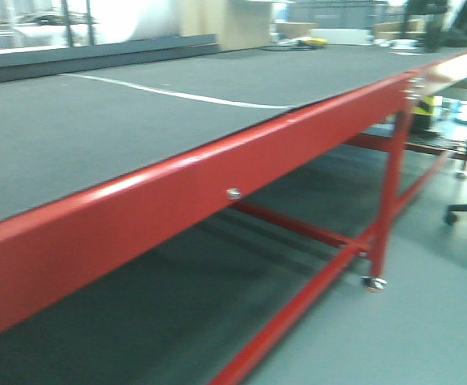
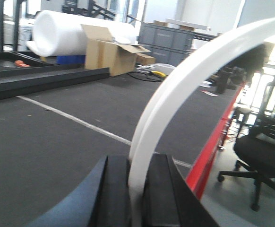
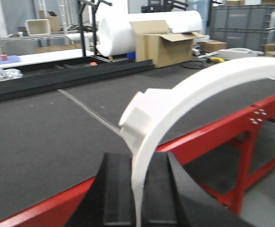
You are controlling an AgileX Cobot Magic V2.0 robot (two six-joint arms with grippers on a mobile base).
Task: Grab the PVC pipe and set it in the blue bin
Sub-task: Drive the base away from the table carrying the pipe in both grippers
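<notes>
The left tool (image 2: 136,161) points forward with its wrist held about level, and its two black fingers (image 2: 116,189) stand close together, pinching the lower end of the PVC pipe (image 2: 175,85), which arcs up and to the right from between them. The right tool (image 3: 137,158) has the same pose, its black fingers (image 3: 118,189) pressed against a white PVC pipe (image 3: 184,99). Whether both tools grip one piece cannot be told.

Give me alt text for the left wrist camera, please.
The left tool grips a curved white PVC pipe that arcs up and right above a dark grey table with a red edge. A cardboard box and office chair stand beyond.
</notes>
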